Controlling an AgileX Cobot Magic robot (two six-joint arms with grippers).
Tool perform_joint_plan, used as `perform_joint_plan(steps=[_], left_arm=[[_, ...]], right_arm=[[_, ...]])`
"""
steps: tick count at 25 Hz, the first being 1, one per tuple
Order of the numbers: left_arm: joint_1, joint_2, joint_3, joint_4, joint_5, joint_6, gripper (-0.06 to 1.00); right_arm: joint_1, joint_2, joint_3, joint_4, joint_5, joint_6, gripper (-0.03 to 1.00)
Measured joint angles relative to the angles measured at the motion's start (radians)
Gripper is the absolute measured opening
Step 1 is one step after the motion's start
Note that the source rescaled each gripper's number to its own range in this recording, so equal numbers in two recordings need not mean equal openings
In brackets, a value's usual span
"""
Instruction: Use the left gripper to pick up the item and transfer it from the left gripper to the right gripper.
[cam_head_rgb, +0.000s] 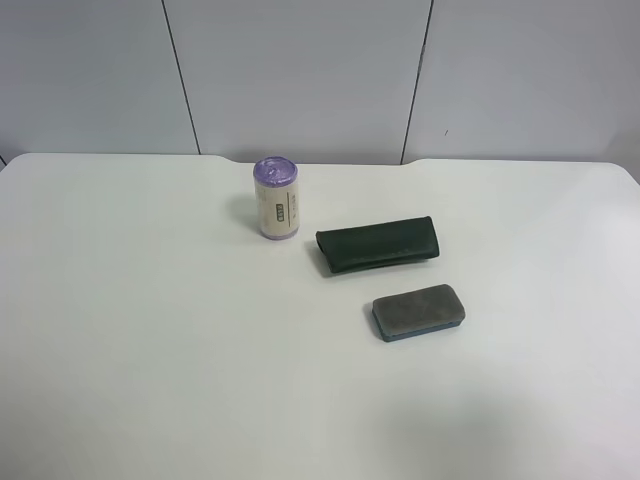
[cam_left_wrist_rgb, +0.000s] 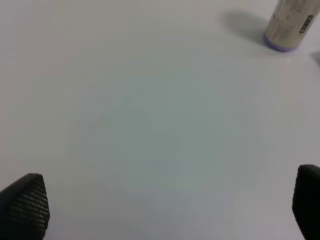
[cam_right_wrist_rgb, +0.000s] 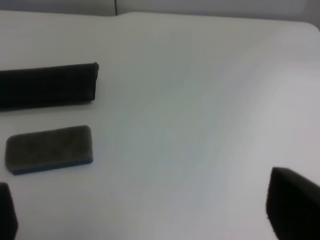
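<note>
The item, a long flat black-green soft case (cam_head_rgb: 378, 245), lies on the white table (cam_head_rgb: 150, 330) a little right of centre; one end of it (cam_right_wrist_rgb: 50, 85) shows in the right wrist view. Neither arm appears in the exterior high view. My left gripper (cam_left_wrist_rgb: 165, 210) is open over bare table, its two fingertips (cam_left_wrist_rgb: 25, 202) far apart, with nothing between them. The right gripper (cam_right_wrist_rgb: 145, 210) is also open and empty, its fingertips (cam_right_wrist_rgb: 292, 202) at the picture's corners, apart from the case.
A cream can with a purple lid (cam_head_rgb: 277, 198) stands upright left of the case; its base (cam_left_wrist_rgb: 290, 25) shows in the left wrist view. A grey felt eraser with a blue base (cam_head_rgb: 418, 311) (cam_right_wrist_rgb: 50, 148) lies in front of the case. Grey wall panels (cam_head_rgb: 300, 70) stand behind the table.
</note>
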Motion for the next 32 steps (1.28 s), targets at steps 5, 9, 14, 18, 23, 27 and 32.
perform_joint_plan(steps=[5,9,14,18,23,27,32], left_arm=[[0.000,0.000,0.000,0.000,0.000,0.000,1.00],[0.000,0.000,0.000,0.000,0.000,0.000,1.00],[0.000,0.000,0.000,0.000,0.000,0.000,1.00],[0.004,0.000,0.000,0.000,0.000,0.000,1.00],[0.029,0.000,0.000,0.000,0.000,0.000,1.00],[0.091,0.000,0.000,0.000,0.000,0.000,1.00],[0.108,0.000,0.000,0.000,0.000,0.000,1.00]], right_arm=[[0.000,0.000,0.017,-0.007,-0.002,0.003,1.00],[0.000,0.000,0.017,-0.010,-0.004,0.007,1.00],[0.000,0.000,0.017,-0.010,-0.004,0.010,1.00],[0.000,0.000,0.017,-0.010,-0.004,0.010,1.00],[0.000,0.000,0.017,-0.010,-0.004,0.010,1.00],[0.000,0.000,0.017,-0.010,-0.004,0.010,1.00],[0.000,0.000,0.017,-0.010,-0.004,0.010,1.00]])
